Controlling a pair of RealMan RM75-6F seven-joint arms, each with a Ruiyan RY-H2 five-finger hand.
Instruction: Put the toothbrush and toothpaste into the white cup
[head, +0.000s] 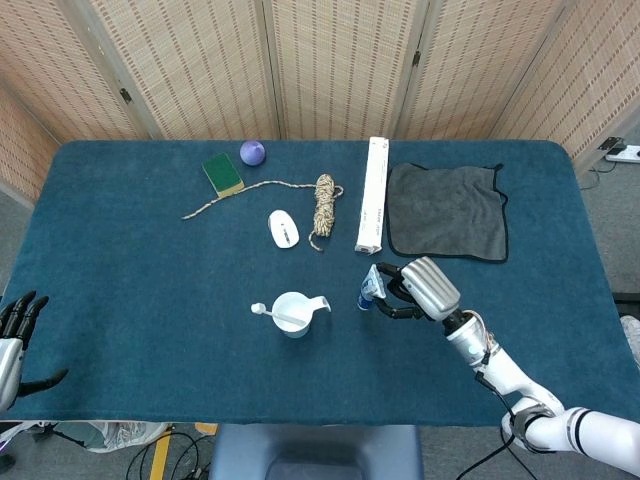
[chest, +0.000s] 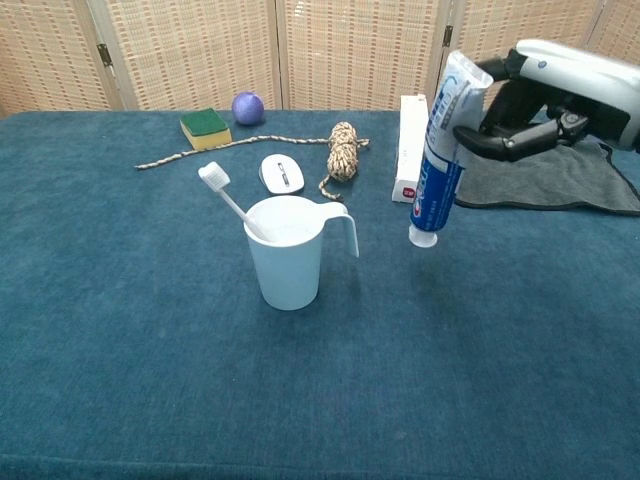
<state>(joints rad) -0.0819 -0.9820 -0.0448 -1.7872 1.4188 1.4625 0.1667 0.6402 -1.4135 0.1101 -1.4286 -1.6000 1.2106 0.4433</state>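
A white cup (chest: 289, 251) (head: 293, 313) with a handle stands near the table's front middle, and a white toothbrush (chest: 228, 198) (head: 270, 313) leans in it, head up to the left. My right hand (chest: 553, 96) (head: 420, 288) grips a blue-and-white toothpaste tube (chest: 442, 151) (head: 371, 286) in the air, cap down and nearly upright, to the right of the cup and apart from it. My left hand (head: 14, 333) hangs open at the table's front left edge, holding nothing.
Behind the cup lie a white mouse (chest: 282, 172), a rope coil (chest: 343, 150) with a loose rope end (chest: 190, 150), a long white box (chest: 411, 146), a grey cloth (chest: 540, 165), a green-yellow sponge (chest: 205, 125) and a purple ball (chest: 247, 106).
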